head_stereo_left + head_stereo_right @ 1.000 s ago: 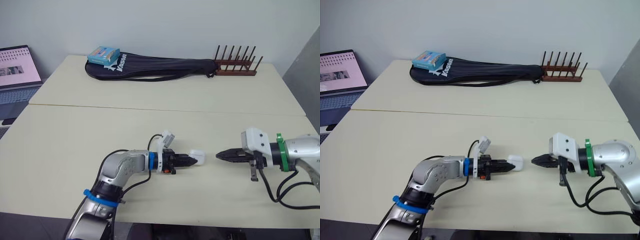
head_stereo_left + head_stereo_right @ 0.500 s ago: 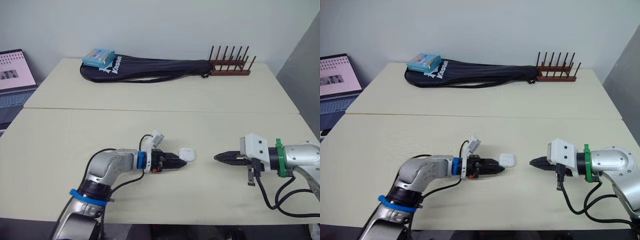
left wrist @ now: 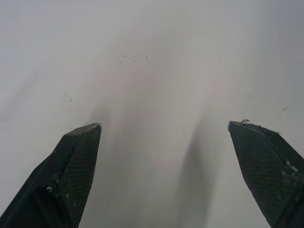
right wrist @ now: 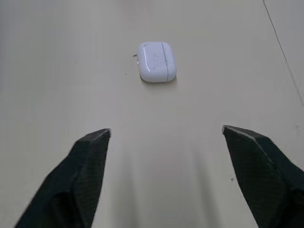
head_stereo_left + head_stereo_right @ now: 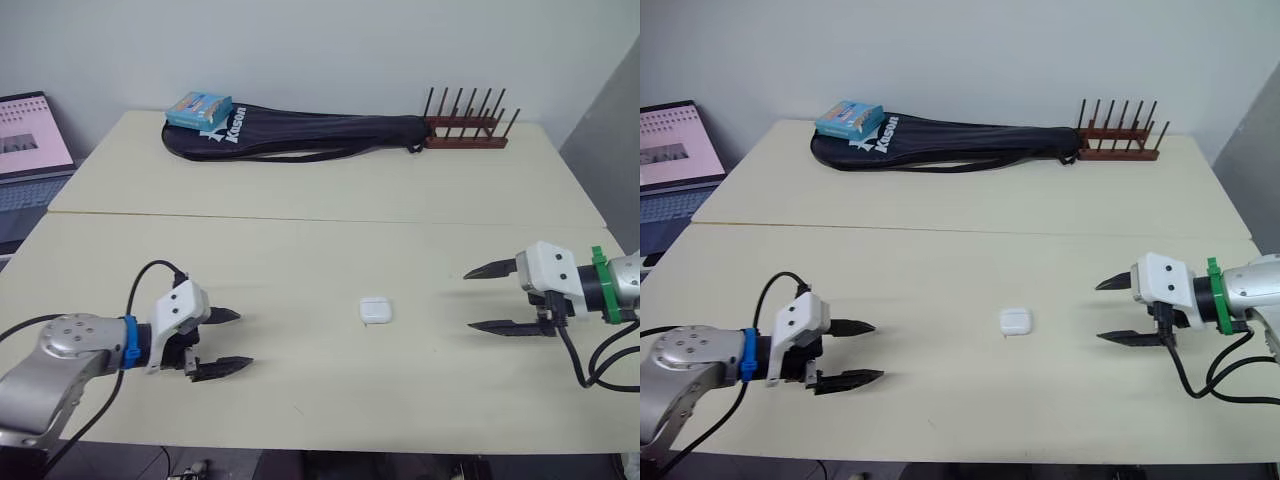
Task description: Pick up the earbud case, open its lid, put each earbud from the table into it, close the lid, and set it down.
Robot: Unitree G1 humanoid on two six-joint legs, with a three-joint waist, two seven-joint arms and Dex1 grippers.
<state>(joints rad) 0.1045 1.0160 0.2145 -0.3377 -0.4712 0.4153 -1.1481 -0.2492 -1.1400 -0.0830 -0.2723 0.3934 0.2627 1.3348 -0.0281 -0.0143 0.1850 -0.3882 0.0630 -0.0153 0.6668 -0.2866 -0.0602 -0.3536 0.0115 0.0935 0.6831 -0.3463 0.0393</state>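
Lying flat in centre frame of the head views, lid shut, the earbud case (image 5: 374,310) is sitting on the cream table (image 5: 300,240), w/ nothing touching it. Left gripper (image 5: 246,339) is hovering at lower left, claw spread wide, well apart from the case. Right gripper (image 5: 468,300) is hanging at right of frame, also spread, tips pointing at the case but well short of it. Across the top of the frame: black racket bag (image 5: 300,135), blue box (image 5: 198,108) on its end, brown peg rack (image 5: 462,130); laptop (image 5: 30,140) at upper left edge.

Left wrist view: fingers (image 3: 71,166) are gaping over bare tabletop.

Right wrist view: fingers (image 4: 85,171) are splayed, and the case is lying ahead of them, roughly on the line between the tips, seam visible.

Risks, as I'm reading it: the case looks small, smooth and rounded, so an off-centre or low pinch is likely sending it skidding or squirting out. Whether buds are inside, can't tell w/ lid shut.
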